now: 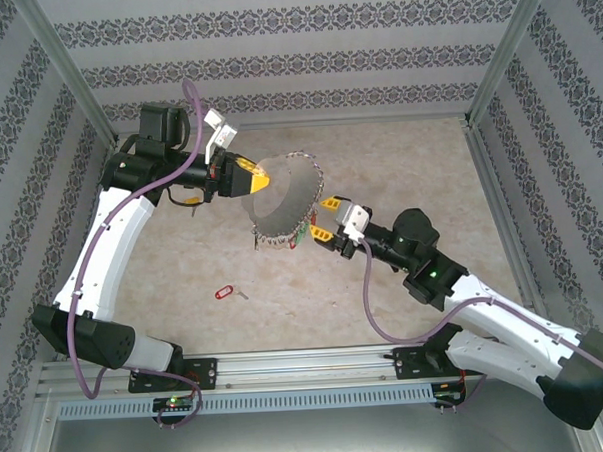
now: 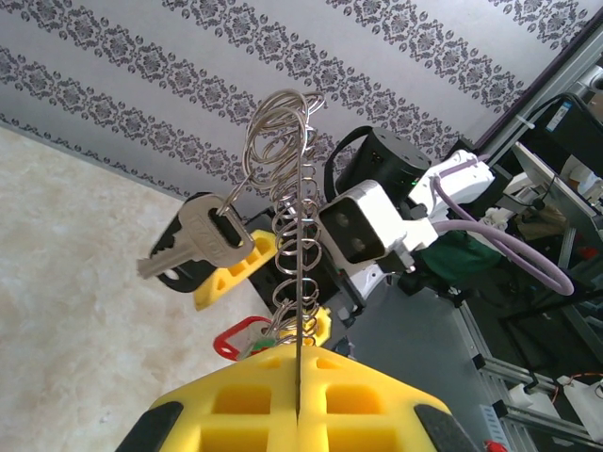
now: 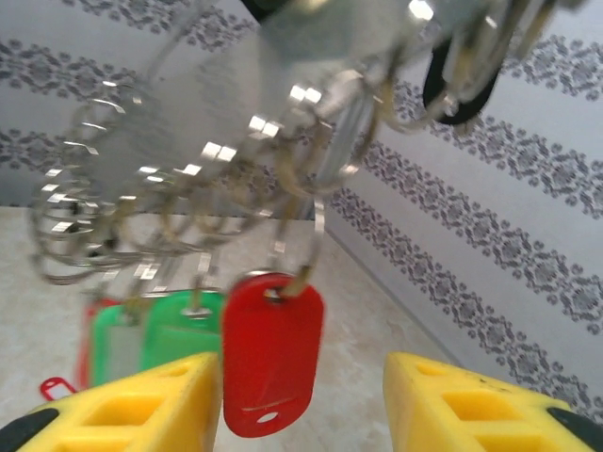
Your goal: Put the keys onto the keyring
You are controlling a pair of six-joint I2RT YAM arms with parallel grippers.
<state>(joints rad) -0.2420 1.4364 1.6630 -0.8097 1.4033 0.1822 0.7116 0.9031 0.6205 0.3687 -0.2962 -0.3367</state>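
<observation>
The left gripper (image 1: 241, 176) clenches the keyring (image 2: 300, 188), holding it aloft so threaded keys (image 2: 193, 240) hang free. The right gripper (image 1: 324, 218), released, straddles a red tag (image 3: 271, 358) under the keyring. A loose key (image 1: 224, 291) lies on the bench (image 1: 399, 162) below.

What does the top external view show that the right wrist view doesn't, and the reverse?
Top external adds the left hand clamping the keyring. Right wrist adds that the red tag hangs in the gap between its open fingers, ungripped. Both share the keyring's small rings, the red tag and the green tag.
</observation>
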